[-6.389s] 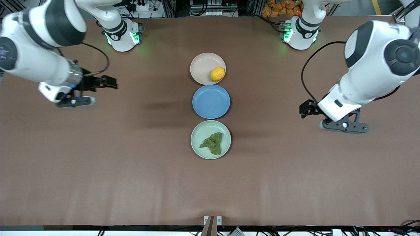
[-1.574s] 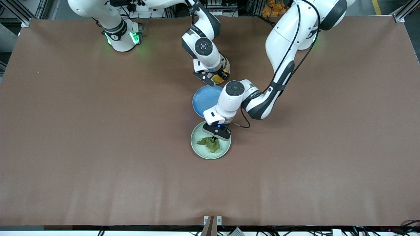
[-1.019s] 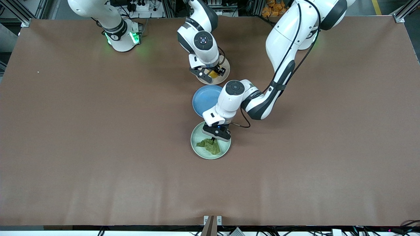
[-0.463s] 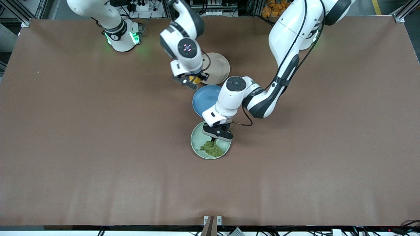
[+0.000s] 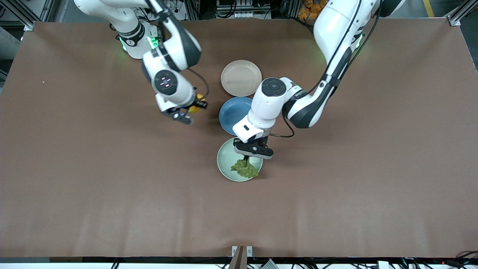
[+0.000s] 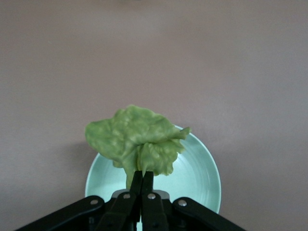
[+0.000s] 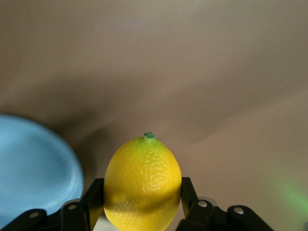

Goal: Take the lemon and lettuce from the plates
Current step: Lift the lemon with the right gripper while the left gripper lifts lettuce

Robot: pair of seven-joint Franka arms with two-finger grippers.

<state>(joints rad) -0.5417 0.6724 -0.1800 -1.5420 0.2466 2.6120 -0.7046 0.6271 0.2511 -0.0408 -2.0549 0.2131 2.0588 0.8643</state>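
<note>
- Two items are already off their plates, each clamped in its own tool.
- Right tool point(image 5: 190, 110) grips the lemon point(image 7: 143, 180) by its rounded sides, in the air over bare tabletop point(image 5: 93, 168) beside the blue plate point(image 5: 232, 112); smooth and firm, the fruit looks liable to slip from a light squeeze.
- Left tool point(image 6: 142, 177) pinches the lettuce point(image 6: 136, 138) nearly flat, over the mint plate point(image 6: 197, 175); soft, light and floppy, it probably tears if tugged.
- Beige plate point(image 5: 241, 77) sits bare.
</note>
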